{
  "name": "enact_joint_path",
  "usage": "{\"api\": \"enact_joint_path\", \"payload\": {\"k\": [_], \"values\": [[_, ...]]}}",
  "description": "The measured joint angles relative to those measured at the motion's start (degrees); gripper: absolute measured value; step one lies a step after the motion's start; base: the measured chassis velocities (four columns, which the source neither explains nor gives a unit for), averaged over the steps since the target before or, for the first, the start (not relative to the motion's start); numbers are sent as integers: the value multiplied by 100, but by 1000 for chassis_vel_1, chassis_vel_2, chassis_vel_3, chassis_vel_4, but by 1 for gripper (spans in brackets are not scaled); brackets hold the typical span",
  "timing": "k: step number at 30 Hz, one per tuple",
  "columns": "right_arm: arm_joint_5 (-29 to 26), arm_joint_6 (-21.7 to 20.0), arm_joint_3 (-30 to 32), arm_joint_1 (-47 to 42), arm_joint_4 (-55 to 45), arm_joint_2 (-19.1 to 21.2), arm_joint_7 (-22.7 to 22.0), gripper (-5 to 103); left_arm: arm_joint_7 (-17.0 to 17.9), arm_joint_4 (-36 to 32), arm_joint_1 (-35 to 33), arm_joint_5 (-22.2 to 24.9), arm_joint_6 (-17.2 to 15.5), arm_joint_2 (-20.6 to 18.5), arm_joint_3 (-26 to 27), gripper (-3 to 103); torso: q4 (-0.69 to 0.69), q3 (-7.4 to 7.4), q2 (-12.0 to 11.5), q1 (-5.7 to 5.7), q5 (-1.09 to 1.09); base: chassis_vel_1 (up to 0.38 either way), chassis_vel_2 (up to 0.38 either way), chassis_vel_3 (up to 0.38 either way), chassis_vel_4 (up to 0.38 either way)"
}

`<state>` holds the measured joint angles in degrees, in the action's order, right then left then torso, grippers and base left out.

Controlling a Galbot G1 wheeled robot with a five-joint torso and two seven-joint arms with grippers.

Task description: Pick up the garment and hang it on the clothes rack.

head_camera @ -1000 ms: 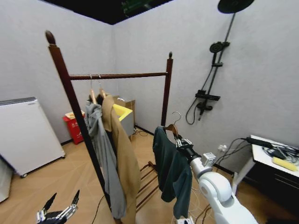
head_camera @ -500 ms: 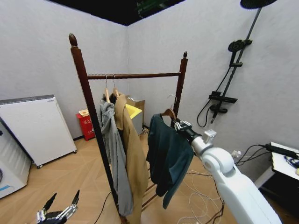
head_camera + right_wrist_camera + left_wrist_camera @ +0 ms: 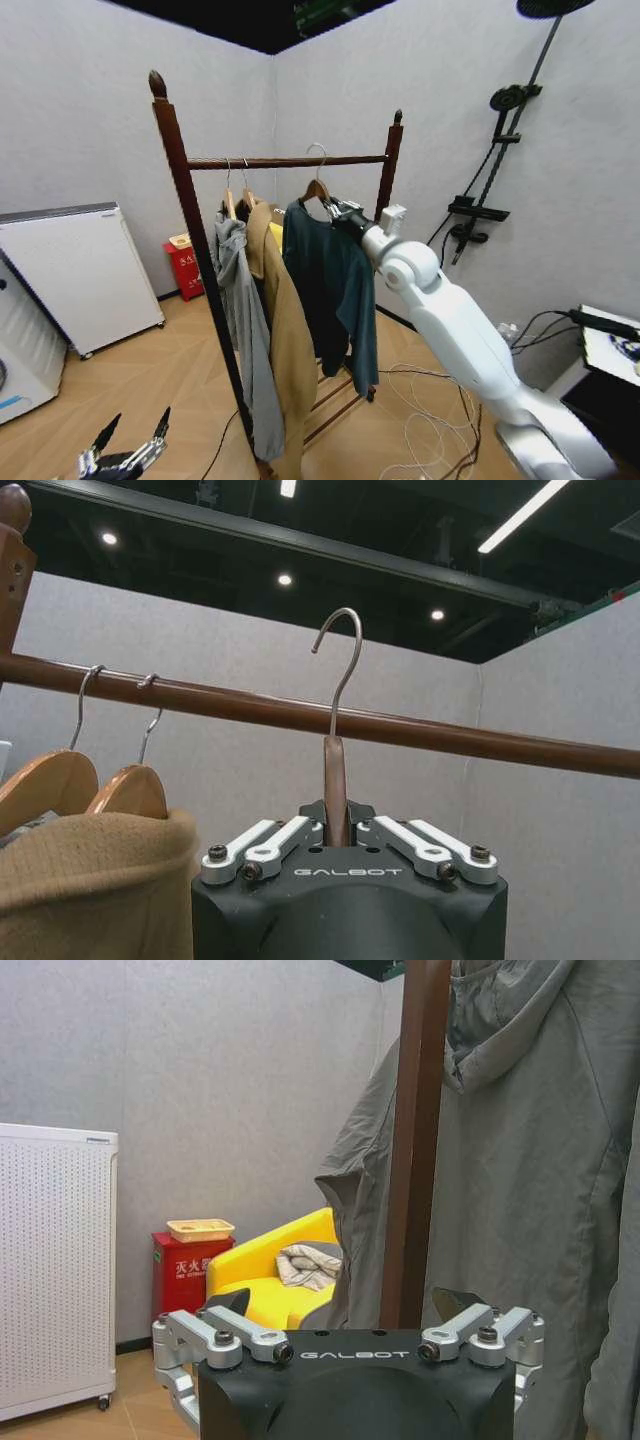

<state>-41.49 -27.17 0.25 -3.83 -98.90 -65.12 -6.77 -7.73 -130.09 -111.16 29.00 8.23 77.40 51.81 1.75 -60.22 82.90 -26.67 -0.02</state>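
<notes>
The garment (image 3: 325, 270), a dark teal shirt on a wooden hanger, hangs from my right gripper (image 3: 340, 212), which is shut on the hanger's neck (image 3: 335, 780). The metal hook (image 3: 340, 650) rises above the top bar (image 3: 300, 715) of the clothes rack (image 3: 190, 220) and is not resting on it. The shirt hangs just right of the tan coat (image 3: 285, 340). My left gripper (image 3: 125, 455) is parked low at the bottom left, open and empty, with its fingers (image 3: 215, 1335) spread near the rack's near post (image 3: 410, 1140).
A grey hooded jacket (image 3: 240, 330) and the tan coat hang on two wooden hangers (image 3: 60, 780) at the bar's left end. A white appliance (image 3: 75, 275), a red box (image 3: 187, 265) and a yellow chair (image 3: 270, 1280) stand behind. Cables (image 3: 430, 420) lie on the floor.
My right arm has lifted the garment up and leftward, from below the bar to bar height beside the tan coat. The left gripper has not moved.
</notes>
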Motion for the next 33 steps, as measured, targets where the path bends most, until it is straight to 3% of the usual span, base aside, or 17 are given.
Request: {"api": "enact_joint_path", "payload": {"k": [4, 10, 22, 29, 32, 33], "values": [[-76, -32, -278, 260, 461, -448, -122, 10, 0, 0, 0, 0, 0, 0, 0, 100, -1, 0, 0, 0, 0, 0, 0, 0, 0], [-30, -5, -490, 464, 865, -759, -218, 10, 0, 0, 0, 0, 0, 0, 0, 100, 0, 0, 0, 0, 0, 0, 0, 0, 0], [29, -129, -401, 127, 842, -692, -88, 9, 0, 0, 0, 0, 0, 0, 0, 100, 1, 2, 1, 0, 2, 0, 0, 0, 0], [-575, -178, -180, -251, -28, -413, -431, 35, 0, 0, 0, 0, 0, 0, 0, 100, -2, 1, 0, 0, 2, 0, 0, 0, 0], [-1073, -323, 147, -765, -910, 335, -823, 51, 2, 0, 0, 0, 0, 0, 0, 100, 0, 1, 1, 0, 2, 0, 0, 0, 0], [-1073, -323, 147, -765, -910, 335, -823, 51, 2, 0, 0, 0, 0, 0, 0, 100, 0, 1, 1, 0, 2, 0, 0, 0, 0]]}}
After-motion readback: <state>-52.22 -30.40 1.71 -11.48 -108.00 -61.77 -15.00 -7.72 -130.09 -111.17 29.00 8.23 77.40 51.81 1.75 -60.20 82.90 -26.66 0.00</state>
